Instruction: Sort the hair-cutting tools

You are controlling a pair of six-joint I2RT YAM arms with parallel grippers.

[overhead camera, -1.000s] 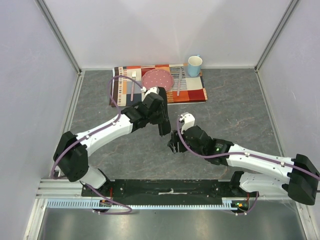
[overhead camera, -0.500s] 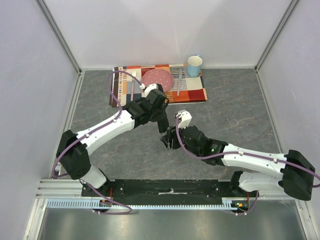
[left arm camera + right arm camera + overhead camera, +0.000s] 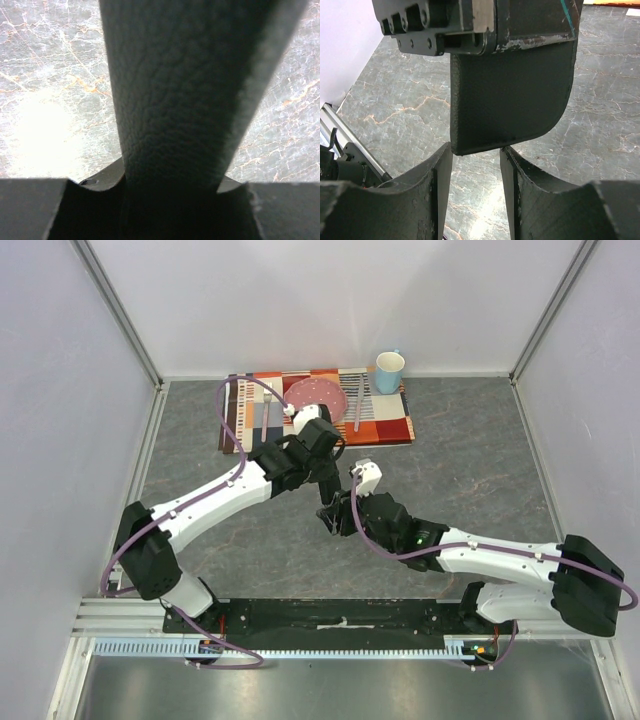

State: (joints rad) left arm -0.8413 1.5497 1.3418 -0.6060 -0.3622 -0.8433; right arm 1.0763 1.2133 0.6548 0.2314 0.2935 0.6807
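No hair-cutting tools show in any view. My left gripper [image 3: 326,483] is shut on a flat black textured case [image 3: 328,500], which hangs down from it above the grey marble table. In the left wrist view the case [image 3: 175,100] fills the middle, running out from between the left gripper [image 3: 170,200]. My right gripper [image 3: 336,520] sits just under the case's lower end. In the right wrist view the right gripper [image 3: 476,150] is open, its fingertips at either side of the lower edge of the case [image 3: 510,100], with a gap still showing.
A striped placemat [image 3: 385,425] lies at the back with a pink plate [image 3: 315,397], a fork [image 3: 266,405], a knife [image 3: 358,408] and a light blue cup [image 3: 389,371]. Grey walls stand on both sides, and the arm bases' rail [image 3: 340,618] runs along the near edge.
My right gripper has moved left and forward up to the case's lower end, and its jaws have narrowed. The left arm has raised the case slightly.
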